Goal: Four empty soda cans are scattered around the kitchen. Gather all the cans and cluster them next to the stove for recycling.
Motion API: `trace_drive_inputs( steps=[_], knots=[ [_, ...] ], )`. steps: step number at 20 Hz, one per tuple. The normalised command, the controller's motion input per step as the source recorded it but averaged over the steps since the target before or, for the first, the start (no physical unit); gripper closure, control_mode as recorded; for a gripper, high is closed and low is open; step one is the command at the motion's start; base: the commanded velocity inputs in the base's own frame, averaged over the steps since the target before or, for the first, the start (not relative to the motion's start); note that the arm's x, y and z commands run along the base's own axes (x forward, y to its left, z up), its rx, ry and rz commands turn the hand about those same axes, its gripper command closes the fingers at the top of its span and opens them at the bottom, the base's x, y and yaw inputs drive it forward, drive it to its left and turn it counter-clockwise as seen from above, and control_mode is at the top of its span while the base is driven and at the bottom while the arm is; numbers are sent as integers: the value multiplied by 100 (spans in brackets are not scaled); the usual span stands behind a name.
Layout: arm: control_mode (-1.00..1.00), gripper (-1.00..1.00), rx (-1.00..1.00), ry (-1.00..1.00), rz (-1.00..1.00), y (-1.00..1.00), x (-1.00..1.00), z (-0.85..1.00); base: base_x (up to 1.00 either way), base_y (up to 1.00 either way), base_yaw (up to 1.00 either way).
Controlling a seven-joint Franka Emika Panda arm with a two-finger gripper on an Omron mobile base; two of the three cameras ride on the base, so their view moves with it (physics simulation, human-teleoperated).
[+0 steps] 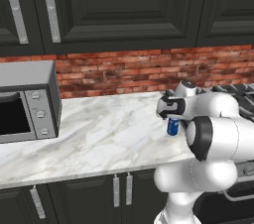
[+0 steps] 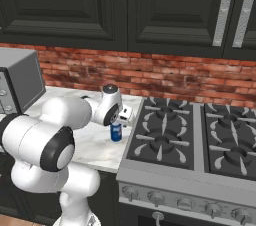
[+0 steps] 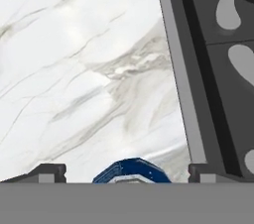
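One blue soda can (image 1: 172, 127) stands upright on the white marble tabletop (image 1: 99, 134), just left of the stove (image 2: 200, 145) and near the front edge. The gripper (image 3: 127, 173) hangs directly over it, its fingers spread apart on either side of the can's top without clamping it. The robot's bulky white arm covers the near right of the counter. A grey microwave (image 1: 27, 101) sits well apart at the far left. Behind runs a red brick wall (image 1: 129, 72) under dark upper cabinets (image 1: 124, 5).
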Motion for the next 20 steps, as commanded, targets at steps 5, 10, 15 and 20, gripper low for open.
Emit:
trace_drive_inputs(
  steps=[5,10,15,20],
  knots=[
    [-100,-100,0,-8,0,0,-20,32,0,0,0],
    [-100,-100,0,-8,0,0,-34,48,0,0,0],
    [-100,-100,0,-7,0,5,-55,51,0,0,0],
    [-100,-100,0,-5,0,9,-77,48,0,0,0]
  ],
)
